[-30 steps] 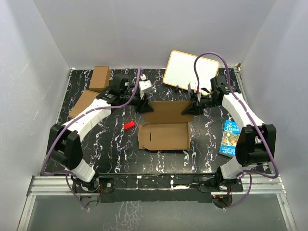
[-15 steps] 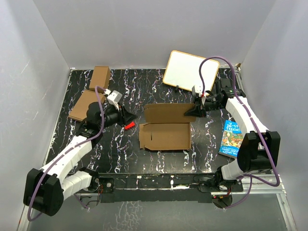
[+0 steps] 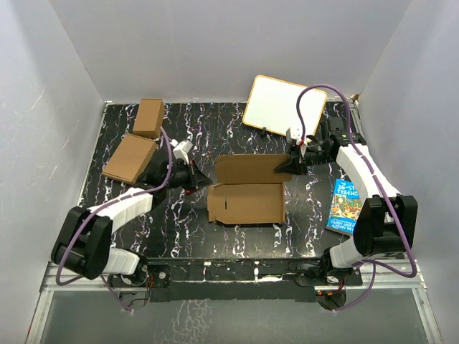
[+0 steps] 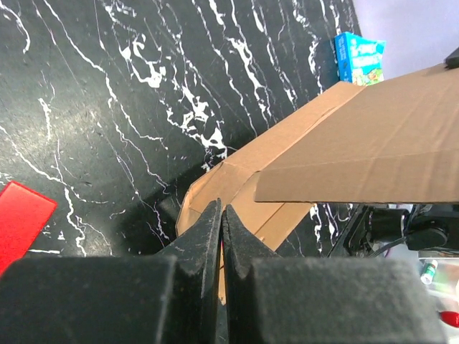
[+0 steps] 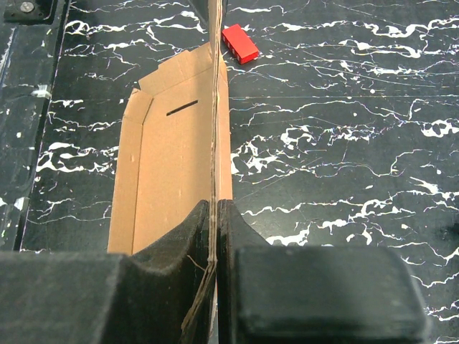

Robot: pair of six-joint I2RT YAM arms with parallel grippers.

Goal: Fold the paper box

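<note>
The left arm has swung back in from the left side of the table, so the left gripper now points at the left rear corner of the paper box. Its jaws are pressed together, with nothing visible between them. The box lies mid-table, its base panel flat and its rear panel raised. The right gripper is clamped on that raised panel's right edge — the cardboard runs straight between its fingers. A red block lies just beside the left gripper, and a book lies right of the box, apart from it.
</note>
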